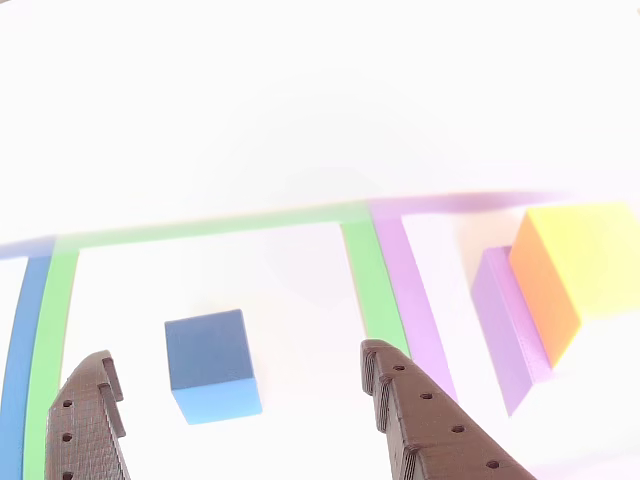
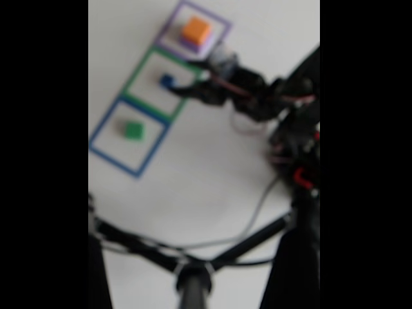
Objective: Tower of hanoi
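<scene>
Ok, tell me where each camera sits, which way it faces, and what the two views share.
Other view: low behind the open gripper, facing forward over the blue cube in the green outline; both fingers frame it.
Fixed view: high above, blurred, looking down on the table; the arm enters from the right.
Shared: blue cube, orange block on purple slab.

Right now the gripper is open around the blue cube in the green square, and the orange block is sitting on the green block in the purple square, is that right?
Not quite. The orange block sits on the purple slab, not a green block; the fixed view shows the green block alone in the blue square outline. The gripper is open around the blue cube in the green square outline.
</scene>
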